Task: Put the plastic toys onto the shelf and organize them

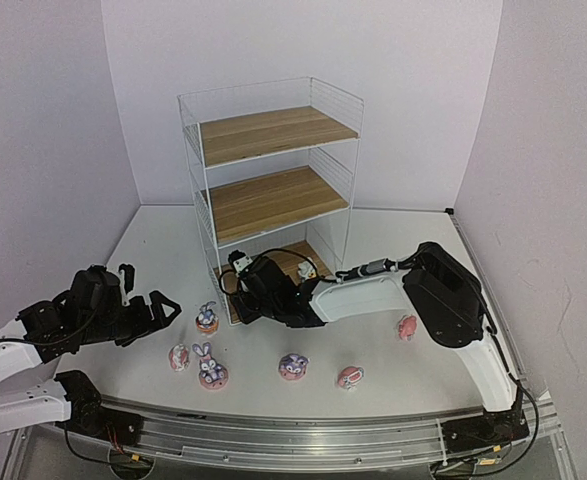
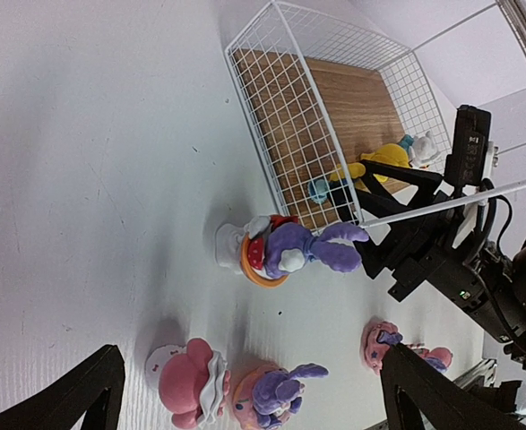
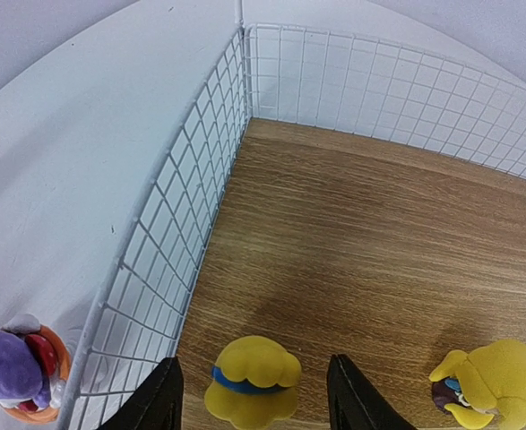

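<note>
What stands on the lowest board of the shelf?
Near its front edge: a blue-banded yellow toy inside the right tool, a second yellow toy beside it, a white toy. From above, the right arm hides both yellow ones.

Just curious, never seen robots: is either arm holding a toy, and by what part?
Nothing is held. The right end effector straddles a yellow toy without touching; the left end effector is empty.

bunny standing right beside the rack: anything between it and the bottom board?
Yes: the rack's wire side panel stands between the bunny and the bottom board. The open front is the way in, but the right end effector is there, open around a yellow toy.
</note>
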Controlling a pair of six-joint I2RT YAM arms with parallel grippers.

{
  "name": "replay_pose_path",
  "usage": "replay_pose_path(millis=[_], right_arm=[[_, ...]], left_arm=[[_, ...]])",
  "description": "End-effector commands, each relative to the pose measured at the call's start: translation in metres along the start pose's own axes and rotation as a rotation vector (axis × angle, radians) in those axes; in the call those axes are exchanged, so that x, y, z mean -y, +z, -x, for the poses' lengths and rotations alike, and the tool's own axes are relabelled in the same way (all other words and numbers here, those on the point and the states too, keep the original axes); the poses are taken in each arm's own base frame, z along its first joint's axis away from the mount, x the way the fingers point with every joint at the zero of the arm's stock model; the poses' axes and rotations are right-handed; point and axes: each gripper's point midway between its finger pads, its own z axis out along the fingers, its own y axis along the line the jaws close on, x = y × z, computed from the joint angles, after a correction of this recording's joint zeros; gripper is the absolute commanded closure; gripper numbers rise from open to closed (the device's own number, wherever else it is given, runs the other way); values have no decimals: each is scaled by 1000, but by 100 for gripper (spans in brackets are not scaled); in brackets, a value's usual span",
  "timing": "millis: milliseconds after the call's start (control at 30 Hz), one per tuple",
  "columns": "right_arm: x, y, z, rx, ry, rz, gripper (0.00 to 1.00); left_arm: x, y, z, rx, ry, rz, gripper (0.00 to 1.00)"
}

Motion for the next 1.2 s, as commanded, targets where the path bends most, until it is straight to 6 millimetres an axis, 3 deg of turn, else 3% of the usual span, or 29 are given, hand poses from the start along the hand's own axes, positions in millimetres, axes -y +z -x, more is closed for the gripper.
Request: replay_pose_path(millis=[0,467,733,867,1167], right_arm=[[-2,-14,28,57,23,15,45],[-1,-48,41,98,17,-11,33],[1,-88,40,104,37,-5,27],[-1,-119,28,72,90,33,15],[19,-182,-16,-104,249,62,8]], left_arm=[[14,-5,13,51,13,-46,0],[18,-1,13,52,8,-70,0],[20,-3,14,52,5,-80,0],[22,-5,14,44,16,-84,0],[30,-14,16,27,55,-96,0]])
